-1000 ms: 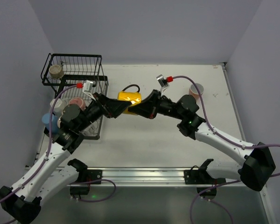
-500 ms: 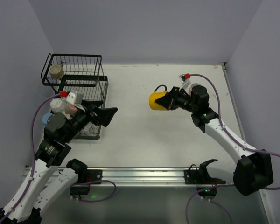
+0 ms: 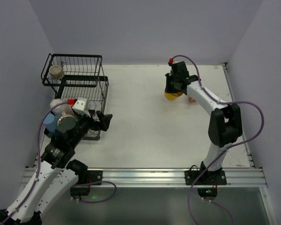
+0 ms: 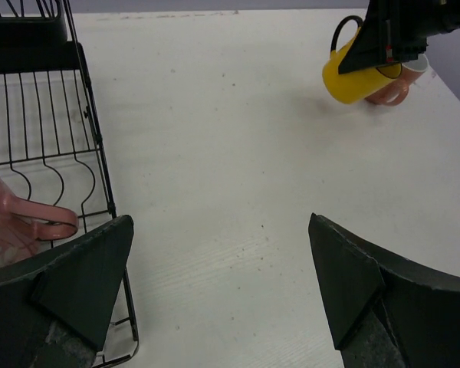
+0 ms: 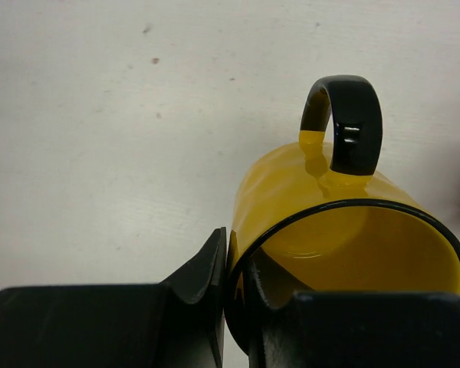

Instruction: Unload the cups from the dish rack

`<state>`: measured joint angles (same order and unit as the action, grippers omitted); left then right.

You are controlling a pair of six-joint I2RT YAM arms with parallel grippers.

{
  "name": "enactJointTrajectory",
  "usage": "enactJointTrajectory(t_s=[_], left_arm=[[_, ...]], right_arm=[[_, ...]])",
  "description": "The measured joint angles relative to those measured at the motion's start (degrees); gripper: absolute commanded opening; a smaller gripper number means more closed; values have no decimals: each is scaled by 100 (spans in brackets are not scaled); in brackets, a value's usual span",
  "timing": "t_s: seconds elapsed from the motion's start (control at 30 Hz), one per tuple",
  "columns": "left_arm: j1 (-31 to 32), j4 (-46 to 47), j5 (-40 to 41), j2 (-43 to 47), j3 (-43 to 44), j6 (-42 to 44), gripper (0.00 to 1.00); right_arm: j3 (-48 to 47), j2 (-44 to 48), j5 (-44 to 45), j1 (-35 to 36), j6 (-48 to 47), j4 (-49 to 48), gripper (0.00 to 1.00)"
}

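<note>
The right end effector [image 5: 231, 264] pinched the yellow mug [image 5: 291, 192] by its rim; best lowered upright onto the tabletop [image 5: 100, 115] before releasing; the left end effector [image 4: 221, 226] gaped empty.

Dish rack [image 3: 84, 86]: black wire, on the table [image 3: 140, 136].
Beige cup [image 3: 55, 71]: in the rack's upper tier.
Yellow mug [image 3: 170, 96]: well right of the rack, gripped by right claw [image 3: 173, 91].
Left claw [image 3: 104, 120]: beside the rack's near-right corner.

pink cup [image 4: 8, 226] cropped, salmon cup [image 4: 395, 93] half-hidden

White table [image 3: 145, 122], grey walls [image 3: 131, 28], seemingly metal rail [image 3: 145, 175]
</note>
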<state>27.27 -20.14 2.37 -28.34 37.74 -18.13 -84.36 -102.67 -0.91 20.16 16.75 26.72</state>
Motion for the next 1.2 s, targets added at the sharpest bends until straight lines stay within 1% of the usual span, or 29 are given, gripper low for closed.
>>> enactJointTrajectory(t_s=[0.1, 0.2, 0.37, 0.47, 0.5, 0.6, 0.63, 0.7, 0.73, 0.83, 0.87, 1.0, 1.1, 1.17, 1.2], left_arm=[[-4, -22, 83, -39, 0, 85, 100], [-15, -28, 118, -50, 0, 142, 100], [-17, -33, 227, -94, 0, 149, 100], [-22, -46, 286, -157, 9, 149, 100], [-22, -72, 308, -201, 39, 149, 100], [-24, -278, 409, -468, 393, 146, 100], [-26, -354, 457, -586, 612, 144, 100], [-26, -391, 549, -846, 1106, 144, 100], [-26, -376, 577, -942, 1290, 144, 100], [-26, -352, 739, -1314, 1934, 136, 100], [-26, -350, 831, -1451, 2146, 125, 100], [-26, -291, 1211, -2164, 3071, 122, 100], [-76, -262, 1615, -2898, 3805, 127, 100], [-289, -264, 1801, -3453, 4291, 120, 100], [-516, -264, 1788, -3724, 4474, 111, 100]], right_arm=[[-522, -651, 365, 2, -278, 352, 0], [-846, -1115, 555, 0, -468, 570, 0], [-1088, -1526, 605, 0, -669, 841, 0], [-1088, -1611, 588, 0, -680, 909, 17], [-1088, -1622, 586, 0, -675, 927, 30], [-1088, -1596, 595, 2, -656, 887, 46], [-1088, -1576, 595, 0, -645, 866, 58], [-1075, -1502, 590, 0, -599, 833, 71], [-1054, -1432, 577, 2, -573, 809, 82], [-787, -1032, 472, 2, -466, 632, 93], [-632, -826, 393, 4, -404, 564, 98], [293, 334, -42, 55, -118, 22, 99], [1086, 1375, -332, 297, 79, -494, 99], [1517, 1947, -492, 531, 186, -820, 96], [1692, 2164, -568, 636, 232, -966, 91]])
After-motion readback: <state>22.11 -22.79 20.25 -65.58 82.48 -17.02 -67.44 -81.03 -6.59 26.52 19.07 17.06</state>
